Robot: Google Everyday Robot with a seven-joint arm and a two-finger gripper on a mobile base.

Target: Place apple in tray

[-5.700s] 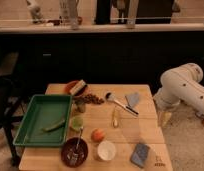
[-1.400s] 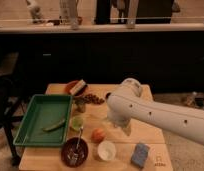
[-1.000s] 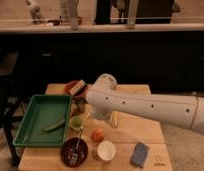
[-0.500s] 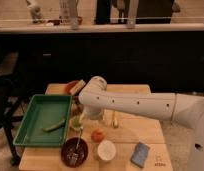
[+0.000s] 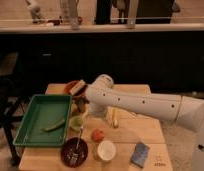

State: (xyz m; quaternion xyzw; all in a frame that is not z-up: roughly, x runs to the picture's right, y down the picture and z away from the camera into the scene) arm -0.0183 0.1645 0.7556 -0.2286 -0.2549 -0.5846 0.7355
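Observation:
The apple point(image 5: 97, 135) is a small orange-red fruit lying on the wooden table, between the pale green cup point(image 5: 76, 123) and the white cup point(image 5: 106, 150). The green tray point(image 5: 36, 111) stands at the table's left and holds a long green vegetable point(image 5: 54, 125). My white arm point(image 5: 145, 105) reaches in from the right across the table's middle. My gripper point(image 5: 86, 113) hangs at the arm's left end, just above and left of the apple, beside the tray's right rim. The arm mostly hides it. The apple is not held.
A dark brown bowl point(image 5: 74, 151) with a utensil sits at the front. A blue sponge point(image 5: 140, 154) lies front right, a yellow item point(image 5: 114, 119) at mid table, and a dish with food point(image 5: 75, 88) at the back left. A dark counter runs behind the table.
My arm has swung from the table's right side leftward across it. Its end now hangs near the tray's right rim, above the apple. The apple has not moved.

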